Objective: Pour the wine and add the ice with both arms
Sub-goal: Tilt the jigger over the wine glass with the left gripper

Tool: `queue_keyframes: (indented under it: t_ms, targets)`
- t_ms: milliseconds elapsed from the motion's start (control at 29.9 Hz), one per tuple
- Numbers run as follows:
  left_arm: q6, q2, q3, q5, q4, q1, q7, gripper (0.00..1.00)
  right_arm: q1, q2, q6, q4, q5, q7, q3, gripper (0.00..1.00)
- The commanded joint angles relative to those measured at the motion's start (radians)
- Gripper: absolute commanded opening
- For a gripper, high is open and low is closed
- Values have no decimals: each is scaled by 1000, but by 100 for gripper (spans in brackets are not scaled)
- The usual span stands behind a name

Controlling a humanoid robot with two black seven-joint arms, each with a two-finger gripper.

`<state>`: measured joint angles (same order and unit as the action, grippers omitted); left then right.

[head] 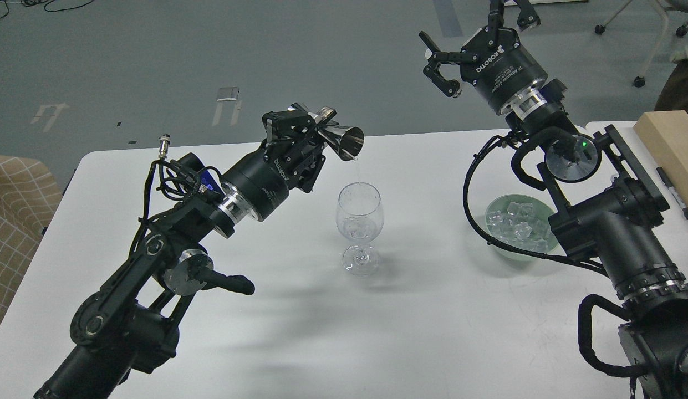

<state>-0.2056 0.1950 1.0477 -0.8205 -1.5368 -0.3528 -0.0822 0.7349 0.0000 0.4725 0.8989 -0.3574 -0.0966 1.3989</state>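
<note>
White table (421, 332) | left gripper (307, 130) clamps tilted steel jigger (344, 141), thin stream into clear wine glass (359, 221) at centre | right gripper (477, 33) spread, empty, far right | ice (518, 221) in pale-green bowl (507, 250) | keep spout over rim, tilt slowly.

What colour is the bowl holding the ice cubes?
Pale green bowl, seen in the head view, with clear ice inside.

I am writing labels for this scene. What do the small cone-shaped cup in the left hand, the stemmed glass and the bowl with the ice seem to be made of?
The cone-shaped cup, held by the left hand, looks like polished metal: silvery, with mirror-like reflections. The stemmed glass looks like clear glass, since the table shows through it, though clear plastic is possible. The bowl of ice is opaque pale green with a soft sheen, perhaps glazed ceramic or plastic.
</note>
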Motion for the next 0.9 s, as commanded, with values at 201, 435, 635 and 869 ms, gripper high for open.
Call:
queue_keyframes:
  t_ms: [201, 435, 635, 869]
  targets:
    - [-12, 1, 0, -40, 1, 0, 25, 6, 0, 0, 0, 0, 0, 0, -1, 100]
    - [-17, 1, 0, -88, 0, 1, 53, 6, 0, 0, 0, -2, 0, 0, -1, 100]
    - [-21, 1, 0, -123, 1, 1, 74, 6, 0, 0, 0, 0, 0, 0, -1, 100]
    - [-24, 3, -2, -174, 1, 1, 102, 6, 0, 0, 0, 0, 0, 0, -1, 100]
